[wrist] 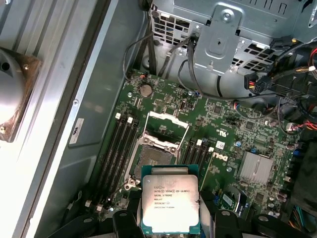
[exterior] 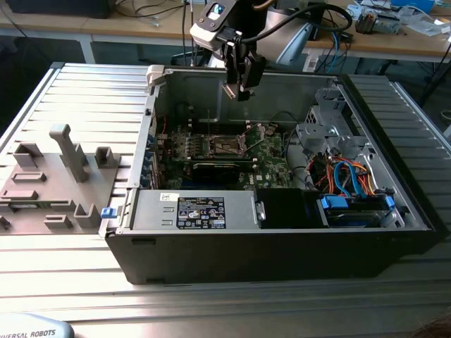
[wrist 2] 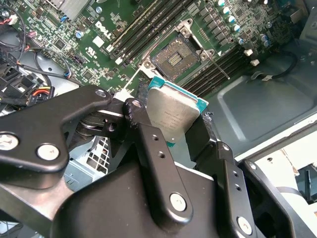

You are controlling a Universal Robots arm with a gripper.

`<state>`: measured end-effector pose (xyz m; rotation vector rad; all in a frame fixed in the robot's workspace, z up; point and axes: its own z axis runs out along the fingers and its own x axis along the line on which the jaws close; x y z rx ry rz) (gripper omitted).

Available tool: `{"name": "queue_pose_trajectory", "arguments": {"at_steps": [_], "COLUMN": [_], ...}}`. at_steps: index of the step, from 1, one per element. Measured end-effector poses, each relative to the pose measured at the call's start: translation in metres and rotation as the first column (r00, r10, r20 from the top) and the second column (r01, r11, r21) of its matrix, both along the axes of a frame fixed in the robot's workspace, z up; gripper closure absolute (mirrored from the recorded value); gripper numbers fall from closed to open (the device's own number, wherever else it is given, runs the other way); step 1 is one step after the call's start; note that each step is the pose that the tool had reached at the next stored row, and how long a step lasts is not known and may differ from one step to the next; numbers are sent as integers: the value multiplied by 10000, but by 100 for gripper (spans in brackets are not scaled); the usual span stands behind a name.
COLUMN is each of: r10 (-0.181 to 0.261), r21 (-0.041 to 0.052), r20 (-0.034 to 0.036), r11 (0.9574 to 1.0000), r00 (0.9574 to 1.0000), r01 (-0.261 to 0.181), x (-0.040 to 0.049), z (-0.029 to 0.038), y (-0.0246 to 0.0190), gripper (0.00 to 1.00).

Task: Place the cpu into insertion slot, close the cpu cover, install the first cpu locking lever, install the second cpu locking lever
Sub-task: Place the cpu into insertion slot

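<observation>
My gripper (exterior: 237, 83) hangs above the open computer case, shut on the cpu (exterior: 230, 90). In both wrist views the cpu (wrist 2: 174, 110) (wrist: 171, 202) is a flat square chip with a silver top and green edge, pinched by its sides between the black fingers (wrist 2: 148, 144). The insertion slot (wrist: 149, 159) (wrist 2: 176, 57) is a dark square socket on the green motherboard (exterior: 268, 156), lying bare some way below the chip. The cpu cover (wrist: 166, 127) (wrist 2: 194, 33) is swung open beside the slot. A thin locking lever (wrist 2: 219, 65) sticks out next to the socket.
Black memory slots (wrist: 121, 148) flank the socket. A silver heatsink (wrist: 255, 168), a metal drive cage (exterior: 328, 130) with coloured cables and a power supply (exterior: 197, 211) fill the case. A grey parts fixture (exterior: 49, 183) lies at the exterior view's left.
</observation>
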<state>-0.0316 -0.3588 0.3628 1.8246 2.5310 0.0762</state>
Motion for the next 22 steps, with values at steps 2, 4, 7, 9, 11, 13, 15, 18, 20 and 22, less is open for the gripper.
{"name": "queue_pose_trajectory", "arguments": {"at_steps": [2,4,7,9,11,13,15,18,20,22], "r10": [-11,-20,-34,-42,-53,-65,-74,-88,-99,-116], "r21": [0,0,0,0,0,0,0,1,0,0], "r20": [0,0,0,0,0,0,0,0,0,0], "r11": [10000,10000,10000,10000,10000,10000,10000,10000,10000,9999], "r00": [10000,10000,10000,10000,10000,10000,10000,10000,10000,9999], "r01": [11,20,34,42,53,65,74,88,99,116], "x": [0,0,0,0,0,0,0,0,0,0], "z": [0,0,0,0,0,0,0,0,0,0], "y": [0,0,0,0,0,0,0,0,0,0], "gripper": [46,46,46,46,46,46,46,46,46,46]}}
